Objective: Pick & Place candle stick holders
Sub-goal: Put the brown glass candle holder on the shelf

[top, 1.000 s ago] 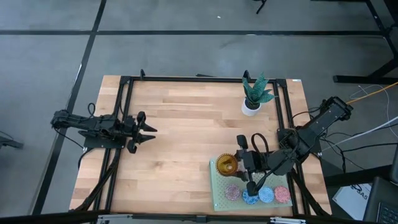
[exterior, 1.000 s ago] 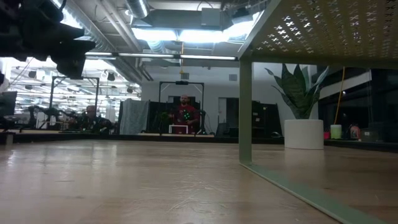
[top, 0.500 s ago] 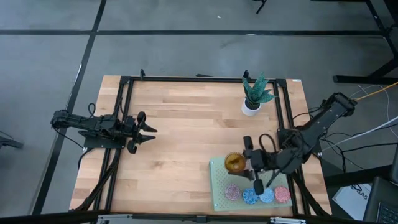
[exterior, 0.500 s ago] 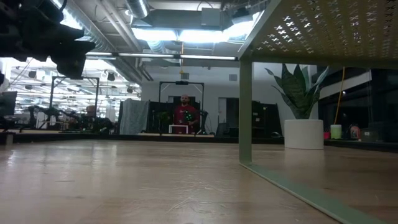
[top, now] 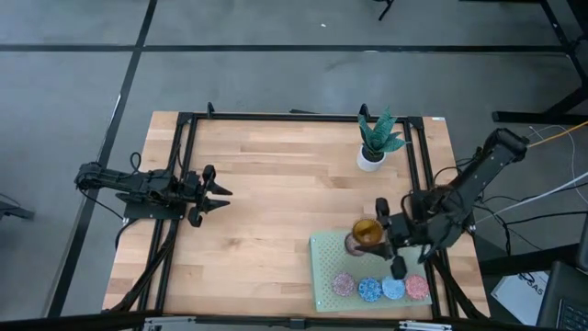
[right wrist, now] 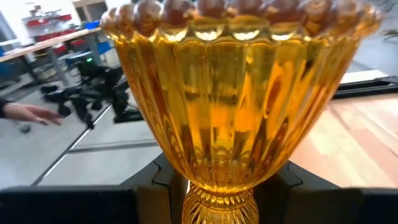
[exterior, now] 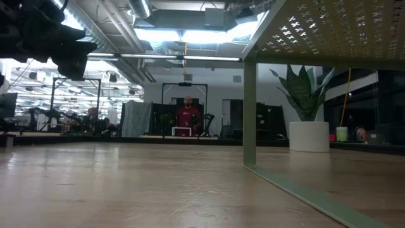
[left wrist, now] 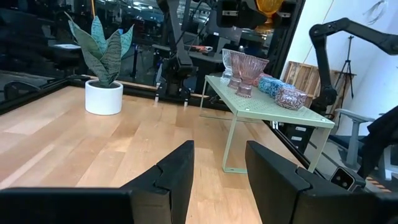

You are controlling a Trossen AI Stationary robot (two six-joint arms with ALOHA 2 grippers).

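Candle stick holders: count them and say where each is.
7: amber holder in the right gripper, two brownish holders beside it on the mat, four holders along its front. More may be hidden.

Apart from a few letters on a box beside the table, no lettering, label, brand mark, number or sign can be read in any of the views, on the table or in the room behind it.
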